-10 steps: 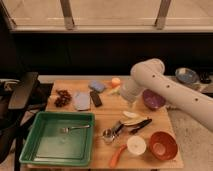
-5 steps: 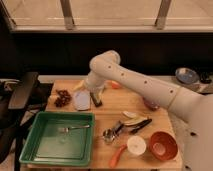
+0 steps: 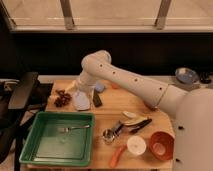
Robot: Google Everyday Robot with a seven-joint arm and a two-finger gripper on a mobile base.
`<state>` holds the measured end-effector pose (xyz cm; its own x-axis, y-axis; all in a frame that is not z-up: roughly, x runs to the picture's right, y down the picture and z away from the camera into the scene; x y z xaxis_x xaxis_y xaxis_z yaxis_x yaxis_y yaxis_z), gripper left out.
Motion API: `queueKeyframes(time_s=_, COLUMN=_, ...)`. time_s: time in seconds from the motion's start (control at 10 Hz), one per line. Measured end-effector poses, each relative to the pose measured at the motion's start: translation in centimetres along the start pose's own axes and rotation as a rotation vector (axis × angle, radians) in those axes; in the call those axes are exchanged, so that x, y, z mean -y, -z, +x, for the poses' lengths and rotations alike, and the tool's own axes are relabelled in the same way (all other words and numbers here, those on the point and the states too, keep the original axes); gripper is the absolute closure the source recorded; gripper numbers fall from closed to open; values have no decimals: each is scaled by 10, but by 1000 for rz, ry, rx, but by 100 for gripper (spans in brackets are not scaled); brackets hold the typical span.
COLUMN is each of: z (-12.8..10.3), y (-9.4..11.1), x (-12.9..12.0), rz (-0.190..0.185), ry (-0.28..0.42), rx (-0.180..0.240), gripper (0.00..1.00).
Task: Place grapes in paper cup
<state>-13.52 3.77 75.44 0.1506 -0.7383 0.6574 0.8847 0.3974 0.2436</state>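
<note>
Dark purple-red and lumpy, the grapes (image 3: 61,98) lie loose and untouched on the wooden table (image 3: 115,107), just beyond the far left corner of the green tray (image 3: 47,145).

In the camera view, your only one, the gripper (image 3: 73,88) hangs just past the bunch, a little to its right and farther from the tray than the grapes. Its jaws are spread wide with nothing between them. The paper cup (image 3: 136,145) stands well off the tray's right side, level with its front half and just beside the orange-red bowl (image 3: 161,145). A small metal cup (image 3: 107,135) sits between the tray and the paper cup, so don't mistake it for your target.

Expect the bunch to be light, soft and uneven. It will likely give under pressure, and the round skins can slip. You'd do best to come down over the thick middle of the cluster and close gently so several berries are cradled. Pinching one berry at the edge risks it popping off or rolling away. Lift slowly, because the paper cup looks narrow for the bunch and light enough to tip.
</note>
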Motion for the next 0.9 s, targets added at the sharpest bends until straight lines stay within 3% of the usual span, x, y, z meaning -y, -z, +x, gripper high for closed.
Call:
queueKeyframes(time_s=0.3, z=5, y=-11, x=3, rz=-12, ry=19, rx=-4, gripper=20)
queueKeyframes(time_s=0.7, z=23, y=-68, x=45, rz=-22, ry=49, rx=10, gripper=20)
queueKeyframes(time_s=0.9, z=34, y=-95, x=56, rz=-3, ry=-4, rx=34, gripper=20)
